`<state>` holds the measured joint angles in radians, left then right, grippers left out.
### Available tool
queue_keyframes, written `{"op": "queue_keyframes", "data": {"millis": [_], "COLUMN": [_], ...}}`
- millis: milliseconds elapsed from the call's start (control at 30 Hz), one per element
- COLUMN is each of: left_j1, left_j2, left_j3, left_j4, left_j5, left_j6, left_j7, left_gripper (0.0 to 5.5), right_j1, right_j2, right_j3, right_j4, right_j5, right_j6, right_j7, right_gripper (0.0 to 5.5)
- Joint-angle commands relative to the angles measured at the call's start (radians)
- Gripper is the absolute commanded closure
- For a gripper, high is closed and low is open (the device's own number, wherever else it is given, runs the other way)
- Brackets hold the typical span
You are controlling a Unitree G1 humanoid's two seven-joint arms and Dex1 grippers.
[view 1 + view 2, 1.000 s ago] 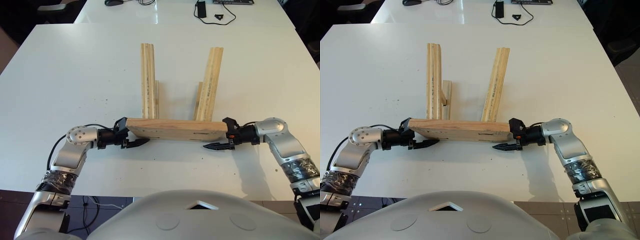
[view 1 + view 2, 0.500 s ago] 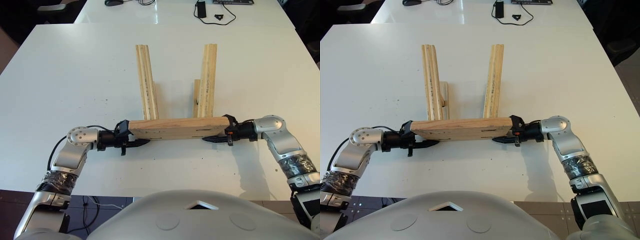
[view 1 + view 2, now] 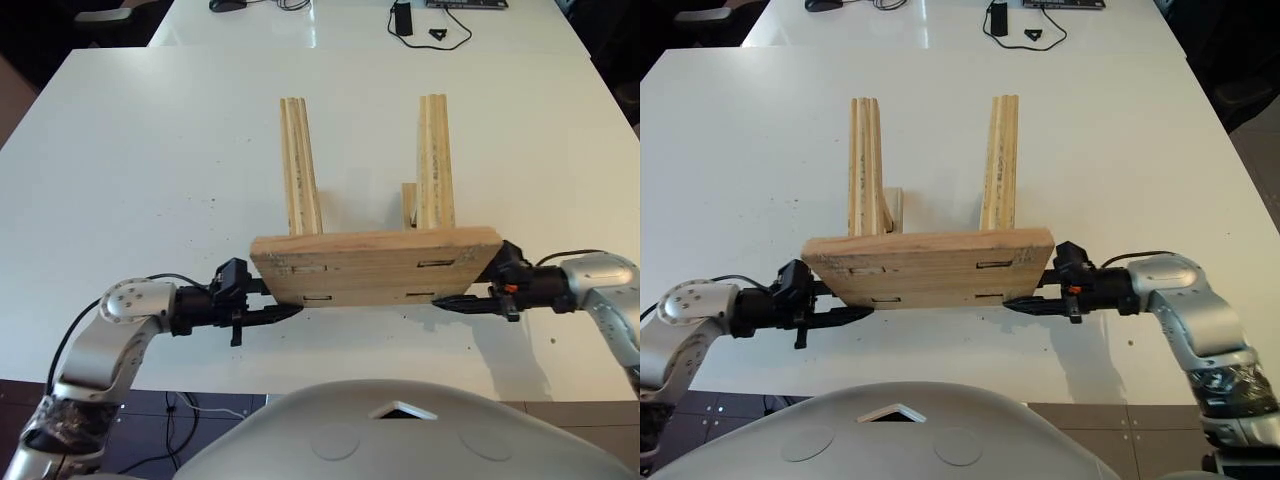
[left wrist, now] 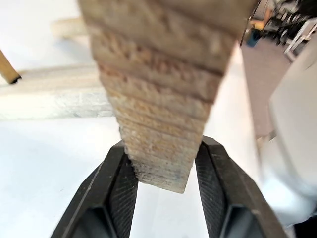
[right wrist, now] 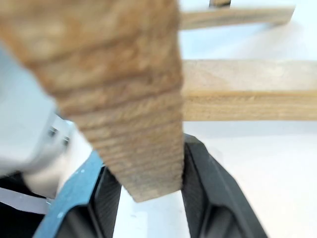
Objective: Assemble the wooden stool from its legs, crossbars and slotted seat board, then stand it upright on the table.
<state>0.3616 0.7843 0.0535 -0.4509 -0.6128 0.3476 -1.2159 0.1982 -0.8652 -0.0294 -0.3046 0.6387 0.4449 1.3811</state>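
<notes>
- Since a second ago, both arms had drawn back toward 6 o'clock. The slotted seat board (image 3: pixel 375 267) had tipped up, so its broad slotted face was turned to the head camera.
- The left end effector (image 3: pixel 285 309) was clamped on the board's 9 o'clock end, with its fingers (image 4: pixel 121 191) pressed against either side of the edge.
- The right end effector (image 3: pixel 446 301) gripped the 3 o'clock end the same way, its fingers (image 5: pixel 198 181) tight on the wood.
- The left leg (image 3: pixel 300 165) and right leg (image 3: pixel 436 160) ran from the board toward 12 o'clock over the white counter (image 3: pixel 130 150).
- A shorter wooden piece (image 3: pixel 409 205) showed just beside the right leg.
</notes>
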Motion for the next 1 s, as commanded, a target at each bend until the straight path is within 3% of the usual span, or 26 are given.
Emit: {"op": "queue_keyframes", "data": {"millis": [33, 233, 400, 600, 1000], "left_j1": [0.062, -0.087, -0.183, -0.361, -0.581], "left_j2": [0.003, -0.042, 0.014, 0.093, -0.113], "left_j3": [0.181, 0.209, 0.207, 0.143, -0.025], "left_j4": [-0.301, -0.400, -0.421, -0.365, -0.133], "left_j5": [-0.425, -0.725, -0.939, -1.168, -1.166], "left_j6": [0.151, 0.133, 0.058, -0.001, 0.018], "left_j7": [0.199, 0.683, 1.016, 1.326, 1.761], "left_gripper": [3.91, 3.90, 3.90, 3.90, 3.90], "right_j1": [0.105, 0.125, 0.164, 0.098, -0.345], "right_j2": [-0.010, -0.016, -0.014, 0.072, 0.294], "right_j3": [-0.248, -0.303, -0.273, -0.168, -0.006], "right_j4": [-0.289, -0.416, -0.546, -0.594, -0.365], "right_j5": [0.500, 0.990, 1.237, 1.266, 1.199], "right_j6": [0.194, 0.153, 0.020, -0.064, -0.160], "right_j7": [-0.131, -0.535, -0.796, -1.054, -1.652], "right_gripper": [3.96, 3.96, 3.96, 3.96, 3.96]}}
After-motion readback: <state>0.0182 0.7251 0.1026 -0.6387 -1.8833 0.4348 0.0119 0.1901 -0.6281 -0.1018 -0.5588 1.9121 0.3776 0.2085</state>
